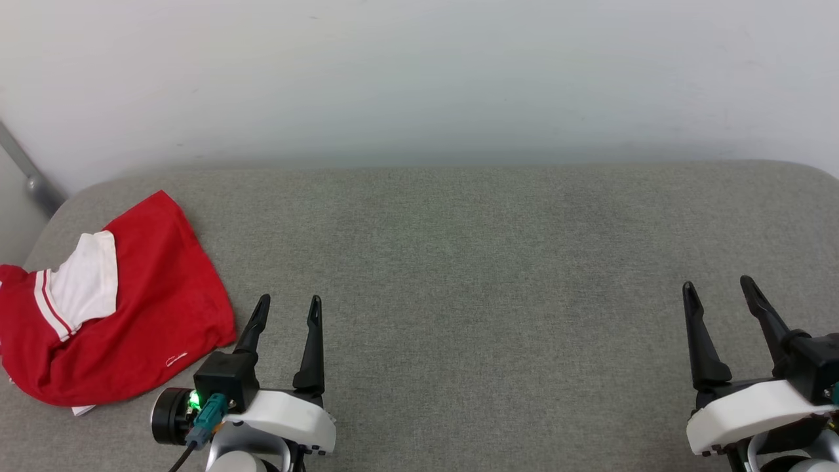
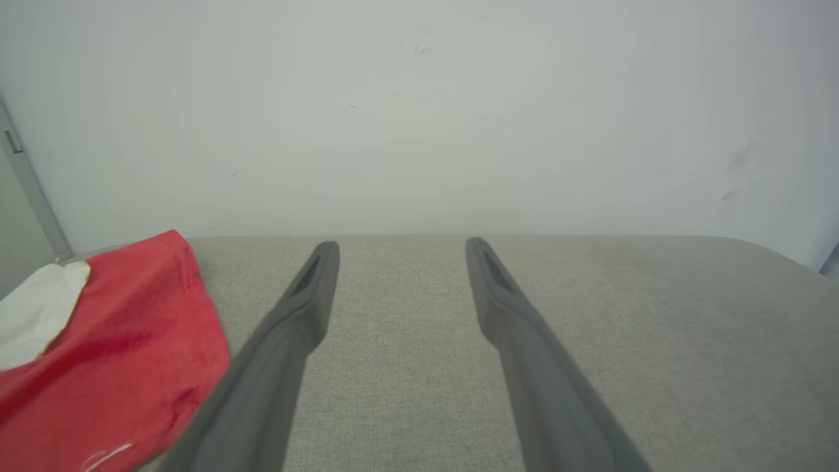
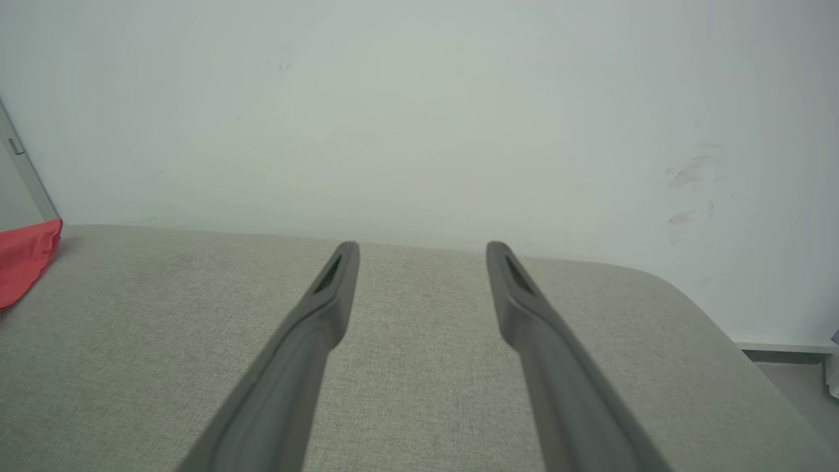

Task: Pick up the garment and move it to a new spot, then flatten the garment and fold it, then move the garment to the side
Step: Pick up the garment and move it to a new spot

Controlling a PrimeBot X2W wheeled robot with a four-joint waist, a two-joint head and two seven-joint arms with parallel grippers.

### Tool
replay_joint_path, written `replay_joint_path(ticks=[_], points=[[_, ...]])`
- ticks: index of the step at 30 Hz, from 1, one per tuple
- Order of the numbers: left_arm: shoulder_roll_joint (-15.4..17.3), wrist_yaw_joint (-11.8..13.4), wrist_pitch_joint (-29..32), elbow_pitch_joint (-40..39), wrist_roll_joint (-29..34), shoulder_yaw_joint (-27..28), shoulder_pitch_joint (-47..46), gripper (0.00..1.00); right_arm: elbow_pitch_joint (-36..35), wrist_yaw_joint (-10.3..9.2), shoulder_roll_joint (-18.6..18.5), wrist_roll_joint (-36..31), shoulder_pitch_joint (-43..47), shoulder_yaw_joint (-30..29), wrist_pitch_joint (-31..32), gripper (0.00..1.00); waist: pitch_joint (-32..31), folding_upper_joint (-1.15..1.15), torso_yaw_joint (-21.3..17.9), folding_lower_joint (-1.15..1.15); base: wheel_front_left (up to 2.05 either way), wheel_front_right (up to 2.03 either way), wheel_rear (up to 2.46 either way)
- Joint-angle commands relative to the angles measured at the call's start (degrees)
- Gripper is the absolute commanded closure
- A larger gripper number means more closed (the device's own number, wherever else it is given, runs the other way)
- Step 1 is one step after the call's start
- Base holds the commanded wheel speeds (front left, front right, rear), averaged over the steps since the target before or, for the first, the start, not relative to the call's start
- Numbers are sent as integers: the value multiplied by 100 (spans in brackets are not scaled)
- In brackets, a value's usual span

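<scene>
Two grippers sit at the near edge of the grey fabric surface (image 1: 459, 275), both with jaws spread wide and holding nothing. The left gripper (image 1: 290, 300) is at the near left, its fingers pointing toward the pale far wall (image 1: 419, 78). The right gripper (image 1: 718, 284) is well apart from it at the near right. The garment (image 1: 157, 295) lies in a loosely folded heap at the left end of the surface, just beside the left gripper; its hem does not brush the nearest finger. It is bright red, with a white sleeve (image 1: 85, 282) edged in red-and-white stripes lying on top and a small white logo (image 1: 175, 359) near its near edge.
</scene>
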Motion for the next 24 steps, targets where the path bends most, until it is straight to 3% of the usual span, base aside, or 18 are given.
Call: replay_joint_path(ticks=[1, 15, 24], points=[[-34, -23, -16, 18, -32, 37, 44, 0, 28, -2, 21, 51, 45, -16, -40, 0, 0, 0, 5, 0, 0, 0, 0], [-95, -87, -16, 105, -84, 144, -53, 0, 122, -2, 8, 70, -7, -36, -53, 0, 26, 0, 159, 0, 0, 0, 0], [-129, -40, -16, 80, -137, 288, -163, 0, 94, -2, -134, 76, -39, 214, -7, 0, 103, 0, 951, 0, 0, 0, 0]])
